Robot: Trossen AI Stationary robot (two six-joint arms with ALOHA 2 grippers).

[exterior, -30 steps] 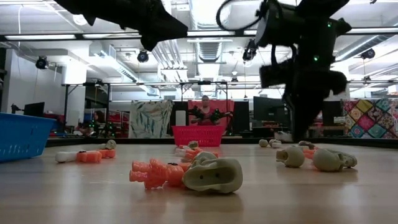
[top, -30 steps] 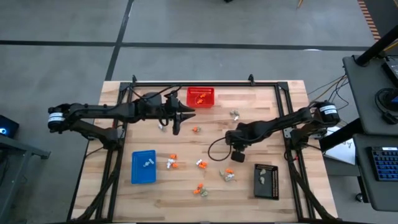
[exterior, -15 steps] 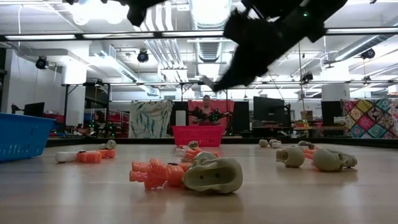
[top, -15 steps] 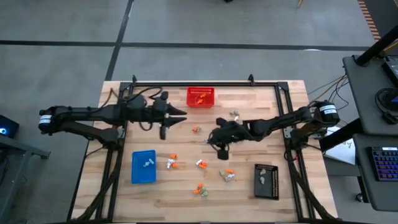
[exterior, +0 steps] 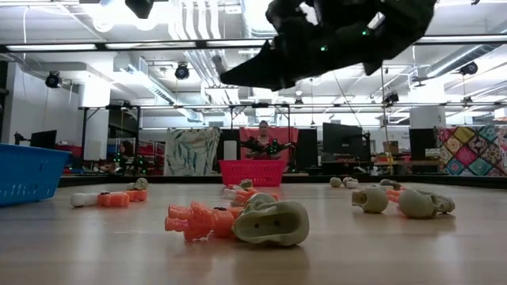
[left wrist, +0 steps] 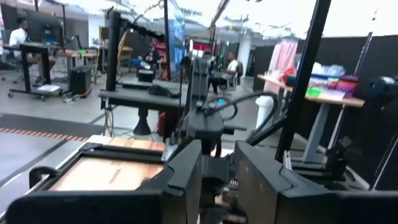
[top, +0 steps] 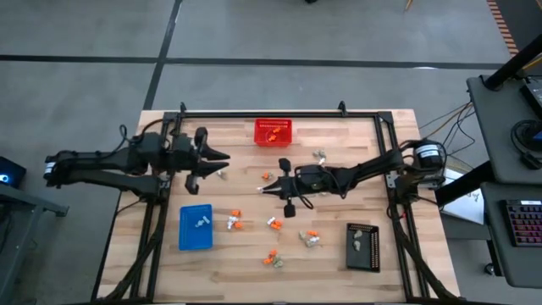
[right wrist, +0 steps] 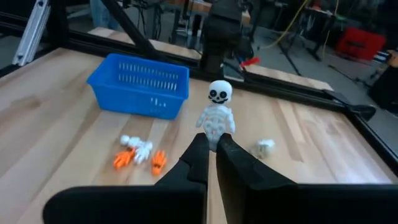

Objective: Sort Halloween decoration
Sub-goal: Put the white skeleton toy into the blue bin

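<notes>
**A:** So the right gripper [right wrist: 210, 149] has its fingers pinched tight on a little white skeleton figure [right wrist: 216, 115], clamped round the legs with the skull sticking up past the tips. In the high view that gripper [top: 268, 188] hangs over the middle of the table [top: 339, 135], nose pointing toward 9 o'clock.

**B:** Carry step then, I'd guess? Picked, not dropped yet.

**A:** That's my read. The blue tray [top: 196, 227] sits around 7 o'clock from the gripper and already has pale bits in it, so next it probably needs to swing over there, get above the rim, then let go. Red basket [top: 273, 131] is at 12, black tray [top: 362, 246] at 4.

**B:** Left arm?

**A:** The left gripper [top: 218, 159] is still drawing back at the table's 9 o'clock side, fingers partway apart; can't see anything in them.

**B:** Rest of the trinkets?

**A:** Scattered over the wood, mostly from 5 to 7 o'clock of the right gripper. The low view shows an orange figure [exterior: 196, 221] lying against a beige skull [exterior: 271, 222] up close, which is just specks from above. The wrist view shows the skeleton clearly; from above it's just a small white bit at the fingertips.
</notes>
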